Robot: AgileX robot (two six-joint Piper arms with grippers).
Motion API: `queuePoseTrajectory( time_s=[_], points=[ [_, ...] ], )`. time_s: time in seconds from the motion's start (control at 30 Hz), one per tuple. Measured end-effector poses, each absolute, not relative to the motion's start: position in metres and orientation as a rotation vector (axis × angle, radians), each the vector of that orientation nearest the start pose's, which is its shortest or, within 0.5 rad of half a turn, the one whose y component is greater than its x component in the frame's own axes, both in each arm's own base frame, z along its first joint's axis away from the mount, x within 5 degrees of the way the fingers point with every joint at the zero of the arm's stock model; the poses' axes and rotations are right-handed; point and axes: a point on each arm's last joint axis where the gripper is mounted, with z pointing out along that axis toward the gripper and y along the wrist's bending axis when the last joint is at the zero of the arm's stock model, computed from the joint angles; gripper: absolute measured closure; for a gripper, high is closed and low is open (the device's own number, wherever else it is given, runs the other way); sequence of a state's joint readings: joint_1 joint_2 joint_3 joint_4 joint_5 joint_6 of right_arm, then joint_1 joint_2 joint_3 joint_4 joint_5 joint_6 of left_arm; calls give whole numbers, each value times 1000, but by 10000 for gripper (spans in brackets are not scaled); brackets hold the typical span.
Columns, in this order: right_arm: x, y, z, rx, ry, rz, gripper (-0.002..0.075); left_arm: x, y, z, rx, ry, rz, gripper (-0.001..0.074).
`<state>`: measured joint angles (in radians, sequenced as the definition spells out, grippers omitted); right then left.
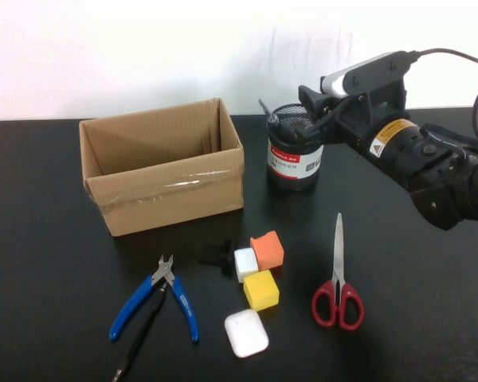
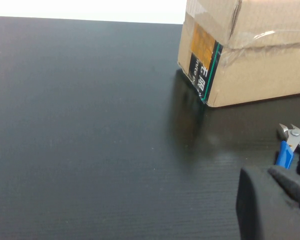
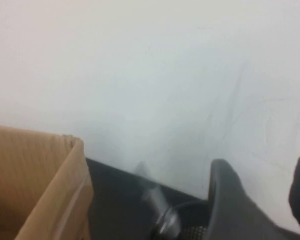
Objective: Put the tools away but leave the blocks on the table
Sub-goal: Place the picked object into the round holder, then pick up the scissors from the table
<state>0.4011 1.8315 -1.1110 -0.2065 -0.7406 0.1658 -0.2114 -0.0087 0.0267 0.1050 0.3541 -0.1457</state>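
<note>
From the high view, the right pincer [image 1: 312, 119] hangs over the rim of a black mesh pen cup [image 1: 295, 148] at the far middle of the counter [image 1: 430, 318], where one slim black stick [image 1: 268, 114] already stands with its end poking up out of the cup; its fingers are held well above the cup's mouth and I cannot tell how far apart they are or whether they grip anything. That placement suggests the cup is where tools go. To the left of the cup sits an open cardboard box [image 1: 163, 167]. Nearer, the blue-handled pliers [image 1: 165, 269] lie at near left with a second black stick [image 1: 139, 338] beside and partly under the handles. The red-handled scissors [image 1: 338, 282] lie to the right, blades pointing far. Between them the white block [image 1: 245, 263], orange block [image 1: 268, 250] and yellow block [image 1: 261, 290] cluster touching, with a white rounded case [image 1: 246, 333] just near of them and a small black object [image 1: 221, 258] left of the white block. In the left wrist view, the left pincer [image 2: 285, 200] shows only as a dark finger edge low over the counter, parked near the box corner and the pliers' nose; its opening cannot be judged. In the right wrist view, two dark fingers [image 3: 235, 205] frame a gap above the cup's rim, with the stick blurred beside it.
</note>
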Motion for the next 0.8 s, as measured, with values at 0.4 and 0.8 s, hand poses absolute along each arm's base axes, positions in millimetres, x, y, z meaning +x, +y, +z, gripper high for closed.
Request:
queuePoseTrajectory(
  time_s=[0.4,0.8],
  points=[
    [340,169,306,-455,1862,318,494,53,-8,173,127,1852,-146,741],
    [320,194,293,-524,2425,38,494,53,-8,173,127,1852,-146,741]
  ],
)
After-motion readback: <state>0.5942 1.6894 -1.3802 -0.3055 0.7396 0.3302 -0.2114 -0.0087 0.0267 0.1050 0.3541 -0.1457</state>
